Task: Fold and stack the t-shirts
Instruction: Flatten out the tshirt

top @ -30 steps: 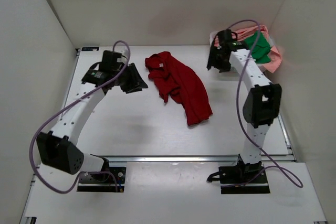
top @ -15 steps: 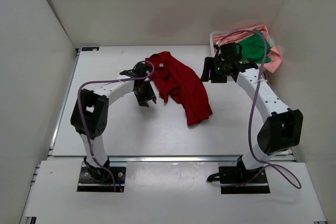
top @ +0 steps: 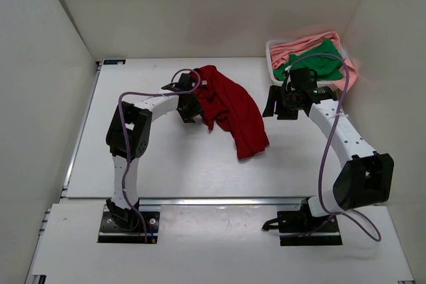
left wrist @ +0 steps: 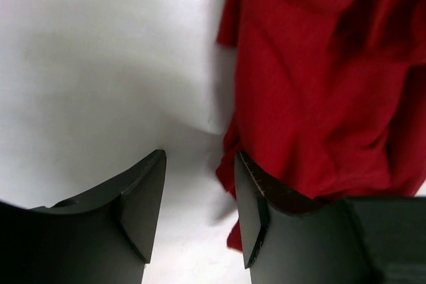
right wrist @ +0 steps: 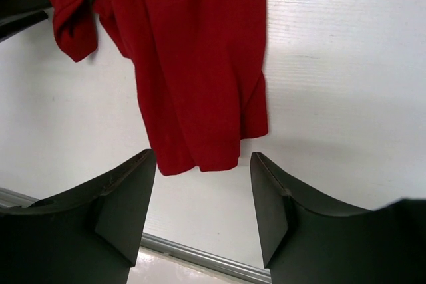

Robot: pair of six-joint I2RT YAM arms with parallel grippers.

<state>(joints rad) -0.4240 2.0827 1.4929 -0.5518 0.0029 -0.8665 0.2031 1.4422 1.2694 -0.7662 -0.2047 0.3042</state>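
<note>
A crumpled dark red cloth t-shirt (top: 229,108) lies on the white table (top: 166,157). The left claw (left wrist: 200,164) sits low with its jaws apart, and the shirt's bunched edge is just beside one finger, likely lined up for a pinch. The right claw (right wrist: 203,164), also apart and empty, faces the shirt's hem. Behind the right claw, a bright green t-shirt (top: 319,63) and a salmon pink t-shirt (top: 299,48) wait in a white slatted plastic basket (top: 268,49).

Left claw (left wrist: 200,167) spread apart, right claw (right wrist: 203,164) spread wider, both angled downward.
</note>
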